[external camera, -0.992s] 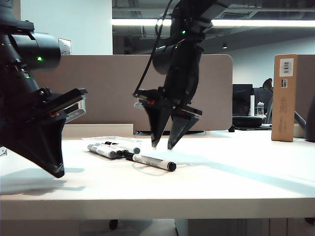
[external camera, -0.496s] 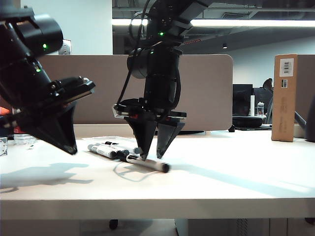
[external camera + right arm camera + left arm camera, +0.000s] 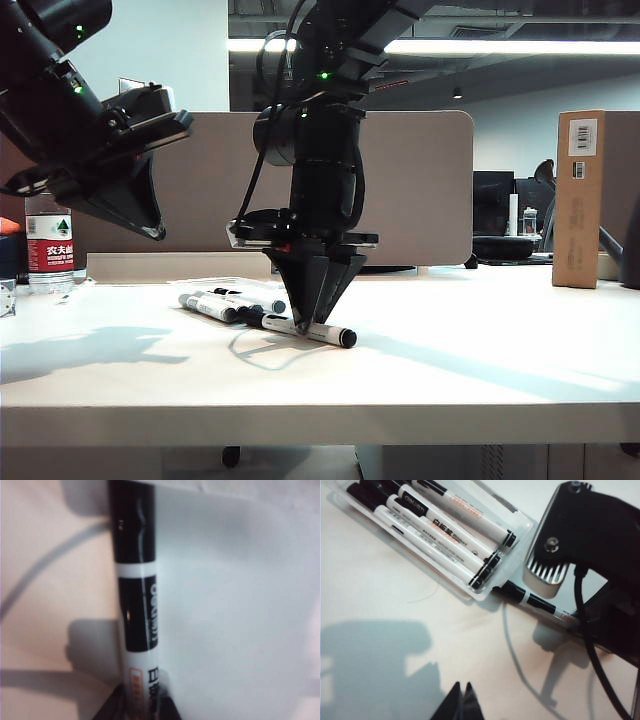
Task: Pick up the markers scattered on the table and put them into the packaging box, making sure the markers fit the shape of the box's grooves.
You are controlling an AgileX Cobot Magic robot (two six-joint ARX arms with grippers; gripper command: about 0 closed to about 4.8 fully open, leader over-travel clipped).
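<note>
bench: wide flat white bench top (image 3: 470, 360) with a thick pale front edge, carries everything.
packaging box: shallow clear thin-walled plastic tray (image 3: 520, 527), lying flat on the bench, left of centre in the exterior view (image 3: 215, 284).
markers in box: four slim white-barrelled markers with black caps and dark print (image 3: 445, 540), side by side and parallel in the tray; the grooves themselves are too faint to make out.
loose marker: one more white marker with black cap and ends (image 3: 305, 329), flat on the bench just beside the tray's end, cap end nearly touching the tray corner (image 3: 532, 600).
right hand: black two-finger hand (image 3: 312, 325) pointing straight down at mid-bench, tips at the loose marker's barrel; wrist view shows the finger pads (image 3: 112, 705) narrow on either side of the barrel (image 3: 137, 605), closing on it, marker still lying on the bench.
left hand: black hand (image 3: 150, 225) up in the air on the left of the exterior view, well apart from the markers, tips angled down; wrist view shows the two tips (image 3: 461, 700) together, nothing between them.
bottle: clear plastic water bottle with a red label (image 3: 50, 250) at the far left, behind the left arm.
carton: tall brown cardboard carton with barcode labels (image 3: 578, 200) upright at the far right of the bench.
partition: brown rounded panel (image 3: 420, 190) behind the bench.
</note>
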